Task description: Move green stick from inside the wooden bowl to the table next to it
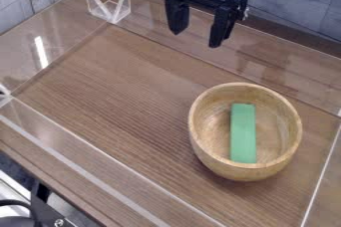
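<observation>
Camera view: green stick waits in the bowl

The green stick lies inside the wooden bowl. Behind the bowl, the end effector is spread wide, holding nothing. Reaching seems the step now; next, it should come down into the bowl and pinch the stick.

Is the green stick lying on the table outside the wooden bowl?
No, the green stick lies inside the wooden bowl.

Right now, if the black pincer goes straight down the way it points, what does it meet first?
Probably the dark brown wooden tabletop; the light tan round wooden bowl seems nearer the camera, though one view leaves depth unclear.
</observation>
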Robot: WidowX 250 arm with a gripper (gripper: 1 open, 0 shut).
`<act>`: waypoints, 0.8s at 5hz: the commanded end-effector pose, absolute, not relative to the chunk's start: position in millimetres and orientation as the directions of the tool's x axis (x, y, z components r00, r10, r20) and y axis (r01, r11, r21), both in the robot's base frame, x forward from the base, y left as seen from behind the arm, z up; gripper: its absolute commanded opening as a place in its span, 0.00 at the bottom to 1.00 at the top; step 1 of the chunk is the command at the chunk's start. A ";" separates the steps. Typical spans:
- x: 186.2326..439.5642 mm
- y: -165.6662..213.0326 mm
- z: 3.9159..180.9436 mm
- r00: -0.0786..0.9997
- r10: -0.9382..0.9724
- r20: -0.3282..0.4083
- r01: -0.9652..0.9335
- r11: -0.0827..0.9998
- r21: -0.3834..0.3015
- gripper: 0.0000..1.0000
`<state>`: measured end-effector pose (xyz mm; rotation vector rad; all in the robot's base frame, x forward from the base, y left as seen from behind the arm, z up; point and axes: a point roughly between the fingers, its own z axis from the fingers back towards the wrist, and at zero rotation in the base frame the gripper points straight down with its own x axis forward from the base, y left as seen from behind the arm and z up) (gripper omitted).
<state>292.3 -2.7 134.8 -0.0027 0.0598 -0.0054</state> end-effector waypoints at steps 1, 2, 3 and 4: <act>289.5 0.1 115.8 0.996 0.038 -0.083 -0.039 0.999 -0.008 1.00; 280.8 -27.7 100.4 0.984 0.153 -0.087 -0.155 0.988 -0.023 1.00; 274.9 -60.6 93.6 0.970 0.228 -0.081 -0.232 0.971 -0.048 1.00; 272.9 -73.2 89.3 0.958 0.280 -0.065 -0.285 0.955 -0.080 1.00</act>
